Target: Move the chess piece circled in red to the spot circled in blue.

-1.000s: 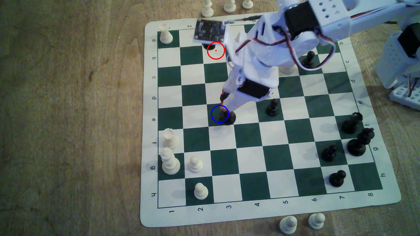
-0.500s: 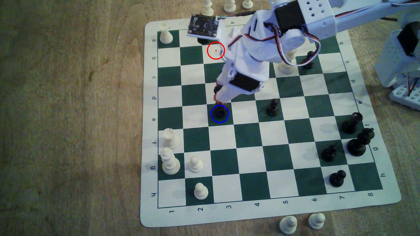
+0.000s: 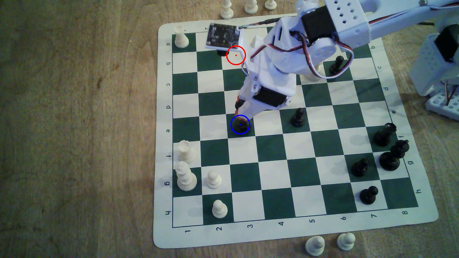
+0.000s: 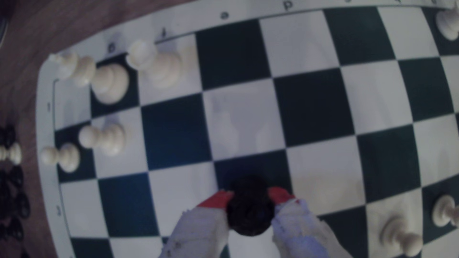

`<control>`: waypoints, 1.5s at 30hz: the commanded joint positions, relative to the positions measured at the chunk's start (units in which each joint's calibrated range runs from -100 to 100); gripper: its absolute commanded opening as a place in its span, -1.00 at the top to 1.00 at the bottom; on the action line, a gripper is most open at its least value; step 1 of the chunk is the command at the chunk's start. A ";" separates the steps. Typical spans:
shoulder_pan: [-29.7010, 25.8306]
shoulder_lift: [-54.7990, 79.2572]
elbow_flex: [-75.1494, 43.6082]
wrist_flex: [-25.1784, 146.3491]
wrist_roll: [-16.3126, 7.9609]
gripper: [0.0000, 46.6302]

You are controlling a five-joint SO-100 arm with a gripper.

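- The tool point(image 4: 250, 196) has its two red-tipped fingers point(image 4: 218, 199) pressed against opposite flanks of the black rook point(image 4: 249, 206), so it reads as closed on the piece; no gap shows on either side in the wrist view.
- In the exterior view the tool point(image 3: 241, 116) comes down at a slant from about 1 o'clock onto the blue ring, and the black rook point(image 3: 242, 126) shows dark inside it.
- The blue-ringed square point(image 3: 233, 131) is a dark green one, and the piece's base looks to be on it or just above it; I cannot tell whether it touches the board.
- The red ring point(image 3: 236, 55), at 12 o'clock from the blue one and well apart, marks a white square with no piece inside it.
- My judgement: the carry is done and the piece is over its goal. What is left is to settle it, open the fingers and lift clear.
- Nearest neighbour is a black pawn point(image 3: 298, 117) at 3 o'clock, two squares off.
- The chessboard point(image 3: 273, 238) lies on the wooden desk point(image 3: 74, 124).
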 commanded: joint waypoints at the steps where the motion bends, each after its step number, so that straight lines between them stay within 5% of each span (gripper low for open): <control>1: 0.77 -1.38 -6.26 -0.89 -0.15 0.91; 8: 1.08 -1.04 -6.26 -0.98 0.10 0.91; 12: 1.08 -1.04 -5.72 -1.14 -0.20 0.70; 17: 0.85 -2.14 -3.27 -1.14 -1.17 0.10; 29: 1.08 -6.47 1.81 2.46 0.68 -0.10; 34: 1.08 -14.11 7.97 5.41 1.56 -0.05; 36: 0.69 -18.52 10.24 6.23 1.56 0.14; 38: -0.17 -22.01 11.51 8.12 1.56 0.49; 39: -1.65 -27.18 14.77 9.26 1.51 0.99; 45: -1.26 -45.10 31.18 8.93 1.66 0.99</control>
